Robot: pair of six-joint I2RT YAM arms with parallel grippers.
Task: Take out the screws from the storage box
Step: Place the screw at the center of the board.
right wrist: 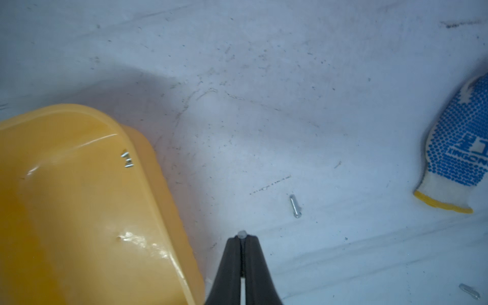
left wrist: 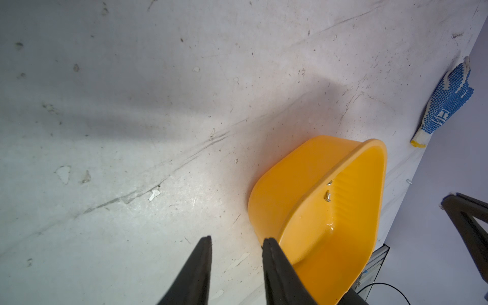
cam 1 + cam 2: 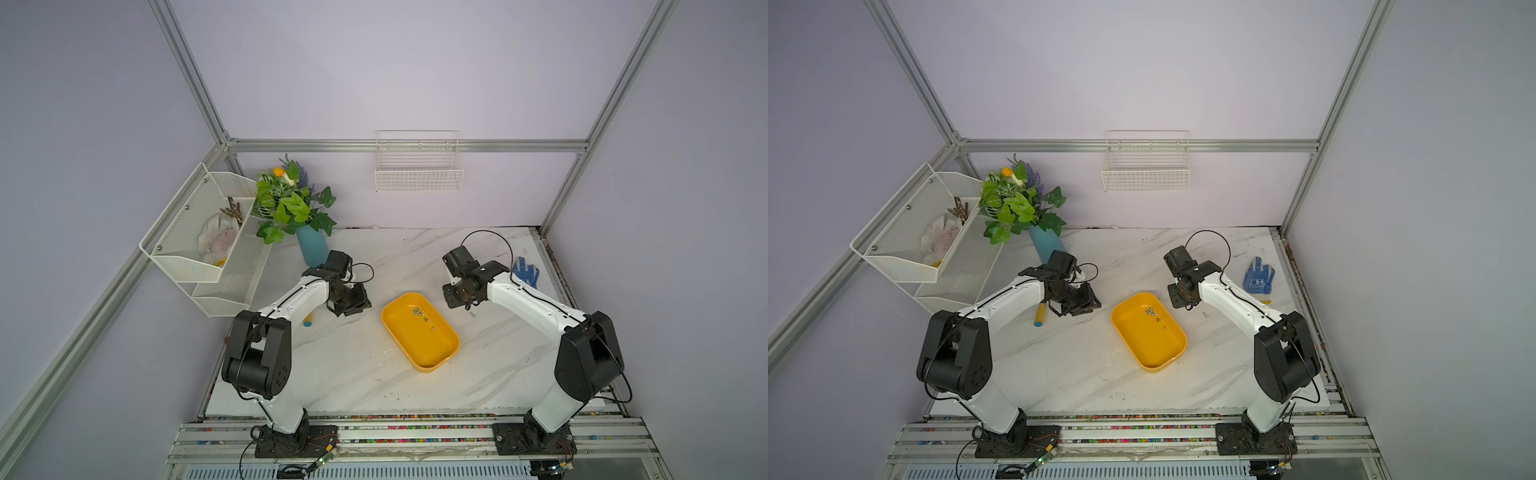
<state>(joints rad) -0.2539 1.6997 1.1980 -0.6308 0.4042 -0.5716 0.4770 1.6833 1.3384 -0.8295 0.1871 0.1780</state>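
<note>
Storage box (image 3: 428, 351) x1, glove (image 3: 525, 272) x1, vase (image 3: 312, 249) x1; screws (image 3: 419, 312): several, ct unclear.

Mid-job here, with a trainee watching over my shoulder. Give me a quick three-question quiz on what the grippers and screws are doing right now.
1. True or false: the left gripper holds a screw.
2. The right gripper is shut on: A) a screw, B) the blue glove, C) nothing at all?
3. The loose screw near the right gripper lies on what?

Key
1. False: its jaws stand open and empty.
2. A.
3. The table, outside the storage box.
</note>
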